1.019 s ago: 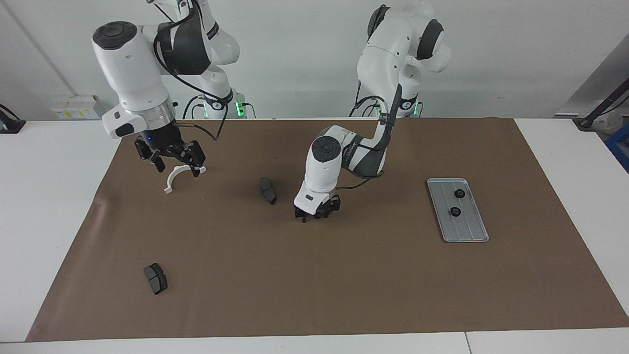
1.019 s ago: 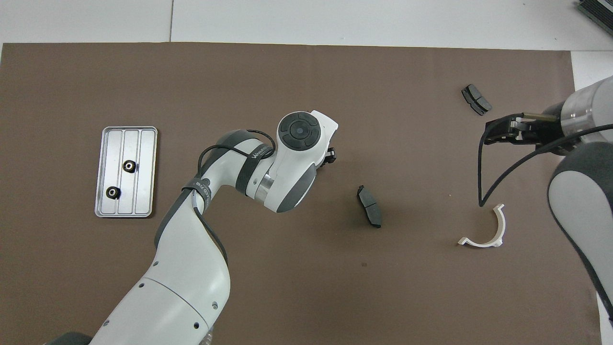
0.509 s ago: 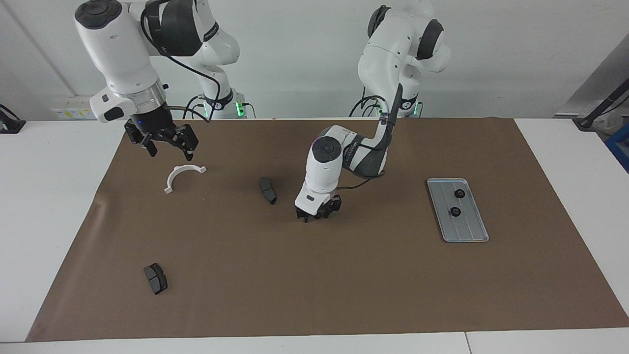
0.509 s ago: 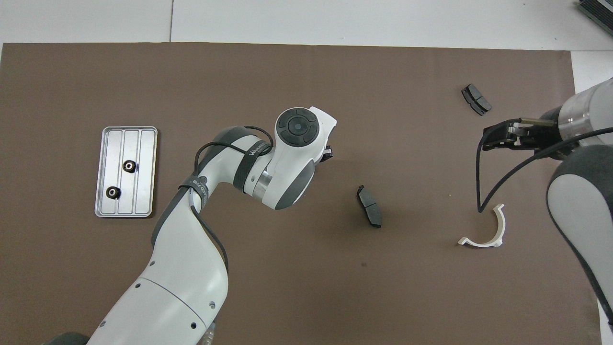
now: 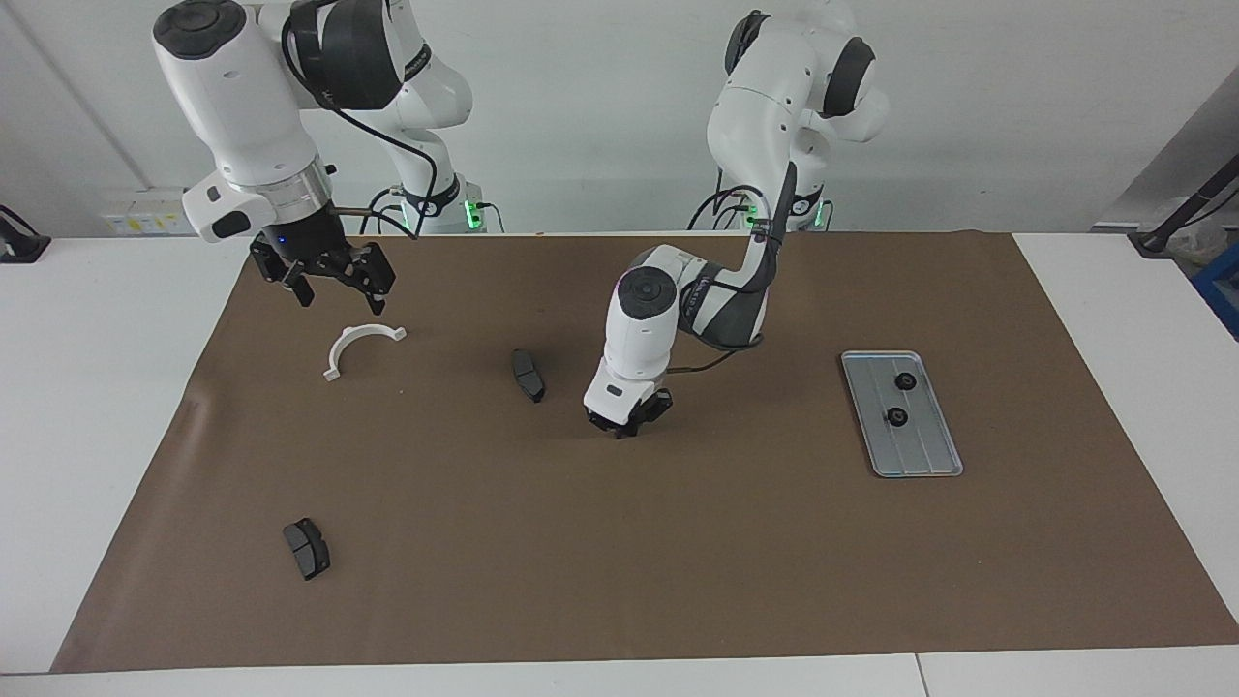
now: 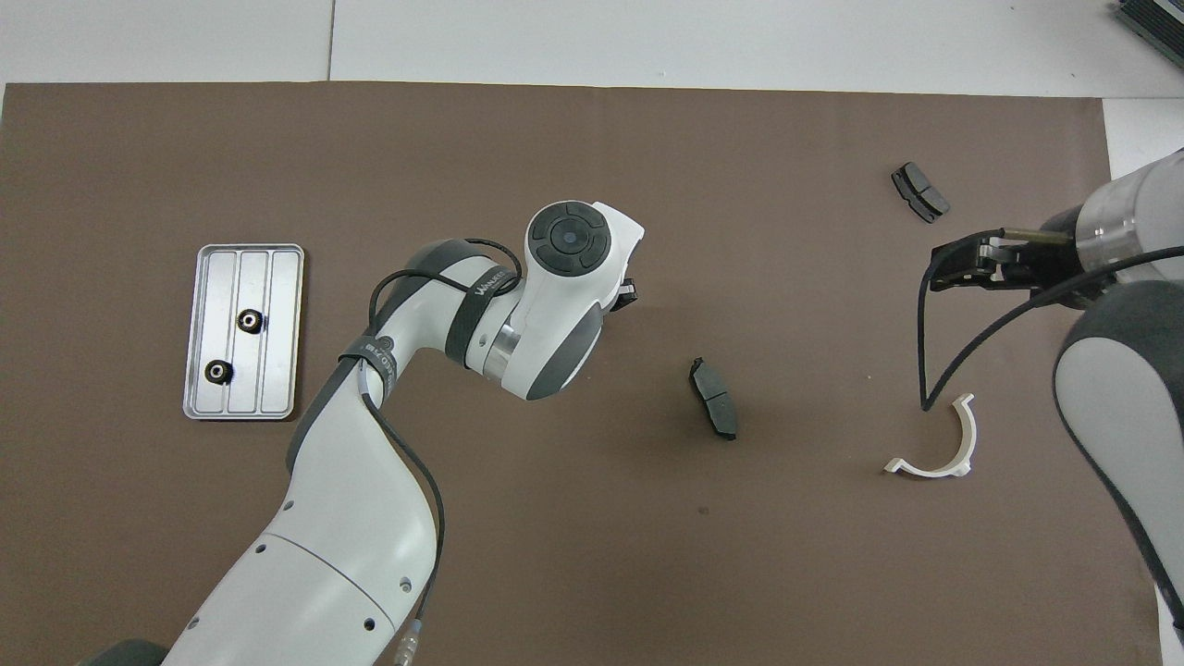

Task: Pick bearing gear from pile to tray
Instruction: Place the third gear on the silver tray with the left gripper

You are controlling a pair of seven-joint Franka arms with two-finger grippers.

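Observation:
My left gripper (image 5: pixel 624 426) is down at the brown mat near its middle, fingers drawn together on a small black bearing gear that they mostly hide. In the overhead view only the left gripper's tip (image 6: pixel 624 294) shows past the wrist. The silver tray (image 5: pixel 929 460) lies toward the left arm's end and holds two black gears (image 5: pixel 906 381) (image 5: pixel 897 417). The tray (image 6: pixel 277 370) and its gears (image 6: pixel 248 321) (image 6: pixel 217 372) also show in the overhead view. My right gripper (image 5: pixel 337 295) is open and empty, raised over the white half-ring bracket (image 5: pixel 368 331).
A dark grey pad (image 5: pixel 528 375) lies beside the left gripper, toward the right arm's end. Another pad (image 5: pixel 307 548) lies farther from the robots near the mat's corner. The overhead view shows the pads (image 6: pixel 713 398) (image 6: pixel 919 191), the bracket (image 6: pixel 925 471) and the right gripper (image 6: pixel 953 264).
The left gripper's fingers have closed together at the mat. The right gripper stayed raised over the white bracket and shifted only slightly sideways.

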